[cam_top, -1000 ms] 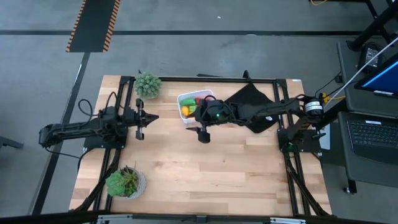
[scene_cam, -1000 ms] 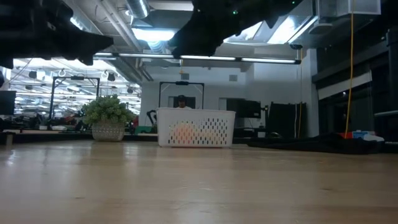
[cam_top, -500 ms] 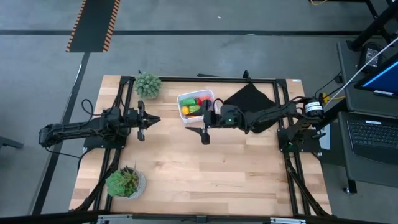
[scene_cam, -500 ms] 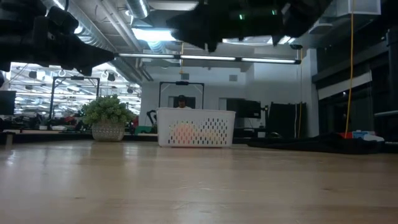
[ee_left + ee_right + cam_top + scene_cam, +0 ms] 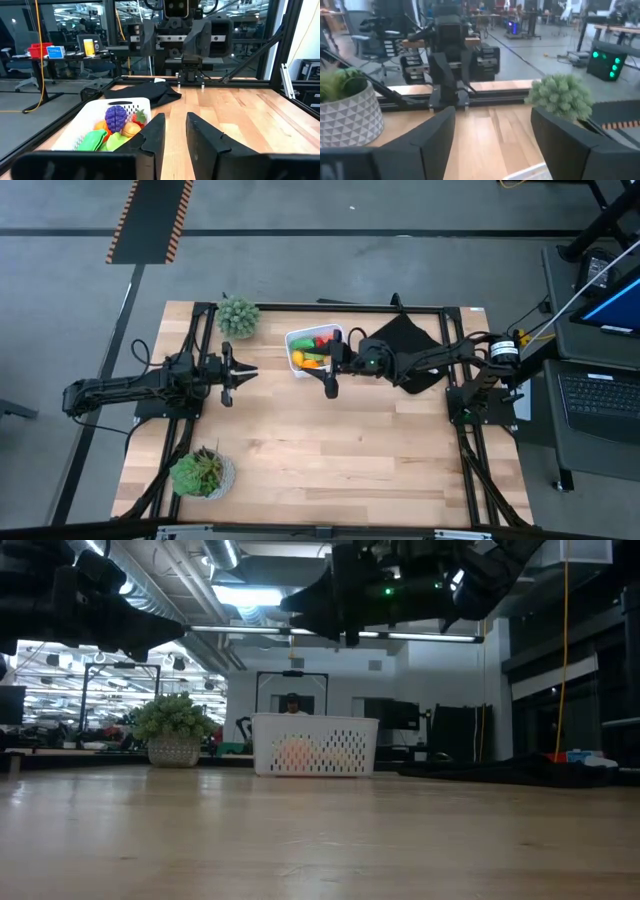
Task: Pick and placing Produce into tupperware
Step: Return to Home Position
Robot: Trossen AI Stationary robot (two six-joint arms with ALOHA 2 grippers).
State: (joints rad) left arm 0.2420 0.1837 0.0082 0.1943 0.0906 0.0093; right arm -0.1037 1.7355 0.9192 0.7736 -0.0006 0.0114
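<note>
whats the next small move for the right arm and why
Probably pull the right gripper back toward its own base. It is open and empty, hanging just beside the tub, and the produce lies in the tub, so nothing there seems left to grasp. The left gripper waits at the left.

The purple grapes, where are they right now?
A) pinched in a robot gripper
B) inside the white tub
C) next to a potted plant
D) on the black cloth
B: the left wrist view shows the purple grapes lying inside the white tub, with no gripper touching them.
</note>
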